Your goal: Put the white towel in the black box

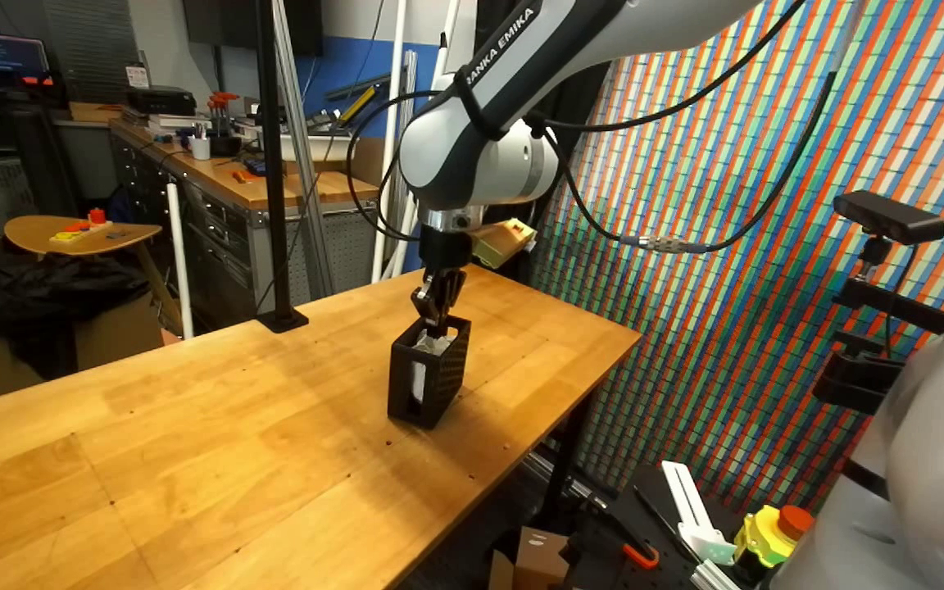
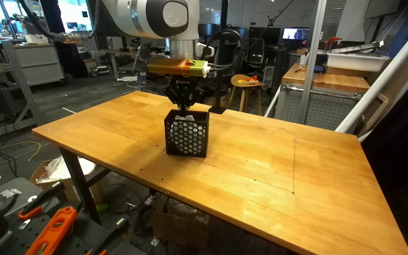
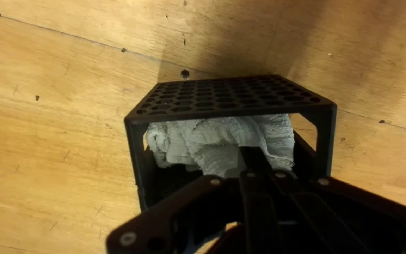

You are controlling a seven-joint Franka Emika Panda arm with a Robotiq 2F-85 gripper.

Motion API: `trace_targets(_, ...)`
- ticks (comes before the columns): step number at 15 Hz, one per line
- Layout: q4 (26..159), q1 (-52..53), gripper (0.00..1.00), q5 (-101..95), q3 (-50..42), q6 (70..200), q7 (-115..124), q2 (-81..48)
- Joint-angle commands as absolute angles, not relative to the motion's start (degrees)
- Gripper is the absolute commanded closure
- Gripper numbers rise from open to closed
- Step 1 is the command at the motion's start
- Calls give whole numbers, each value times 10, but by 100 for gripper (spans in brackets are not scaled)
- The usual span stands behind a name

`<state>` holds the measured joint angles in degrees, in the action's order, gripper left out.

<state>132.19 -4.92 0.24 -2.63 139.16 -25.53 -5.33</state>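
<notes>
Where the black box point(image 1: 446, 373) stands, white towel point(image 3: 206, 141) inside, rumpled

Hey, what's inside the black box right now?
The white towel lies rumpled inside the black box, with the shut gripper over it. In the wrist view, the gripper covers part of the towel; what is directly beneath the towel cannot be seen.

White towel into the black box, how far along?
Done: the white towel lies in the black box, as the wrist view shows. In hand: the closed claw reaches inside to the towel; gripping or not, I can't tell. Left: likely lifting the claw out.
</notes>
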Motion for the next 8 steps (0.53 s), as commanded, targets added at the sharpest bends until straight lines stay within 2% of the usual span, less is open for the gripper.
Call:
trace_targets(1,1292,-57,100,2,-30,1396,-273,-77)
trace_targets(8,1255,-72,100,8,-22,1388,-292,-134)
